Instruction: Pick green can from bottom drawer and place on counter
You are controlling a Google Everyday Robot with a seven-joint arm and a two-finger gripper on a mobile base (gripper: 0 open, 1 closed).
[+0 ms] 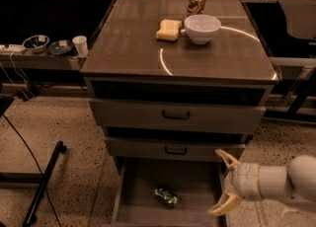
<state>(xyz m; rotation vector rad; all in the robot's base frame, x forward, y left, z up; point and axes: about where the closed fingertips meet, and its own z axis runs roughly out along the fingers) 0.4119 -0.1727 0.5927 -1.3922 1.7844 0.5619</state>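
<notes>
The green can [166, 197] lies on its side on the floor of the open bottom drawer [138, 211], near its middle. My gripper [221, 183] is at the lower right, over the drawer's right edge and to the right of the can, apart from it. Its two pale fingers are spread open and hold nothing. The counter [123, 43] is the glossy dark brown cabinet top above, with a curved light reflection.
On the counter stand a white bowl [202, 27], a yellow sponge [168, 29] and a coppery red can [197, 2]. A side shelf at the left holds two bowls [36, 43] and a cup [80, 45]. Two upper drawers are shut. A black pole [43, 181] lies on the floor at left.
</notes>
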